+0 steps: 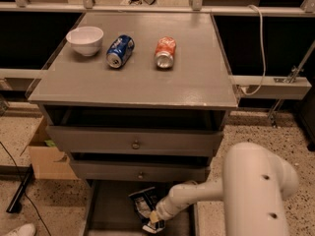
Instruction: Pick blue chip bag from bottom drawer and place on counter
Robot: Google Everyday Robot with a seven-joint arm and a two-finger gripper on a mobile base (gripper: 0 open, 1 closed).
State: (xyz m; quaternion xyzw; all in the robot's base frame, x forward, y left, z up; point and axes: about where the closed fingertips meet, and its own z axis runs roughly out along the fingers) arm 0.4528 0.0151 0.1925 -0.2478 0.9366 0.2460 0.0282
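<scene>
The blue chip bag (141,202), crinkled dark foil with white label patches, is held in my gripper, being lifted from the bottom drawer (108,213), which is pulled out furthest below the two knobbed drawers. My gripper (153,223) reaches into that drawer from the right on a white arm (197,195) and is at the bag's near right end, holding it. The counter (187,85) is the flat grey cabinet top above.
On the counter stand a white bowl (84,39), a blue soda can (120,50) and an orange soda can (165,52), both cans lying on their sides. A cardboard box (47,154) sits on the floor left of the cabinet. My thick white arm link (256,191) fills the lower right.
</scene>
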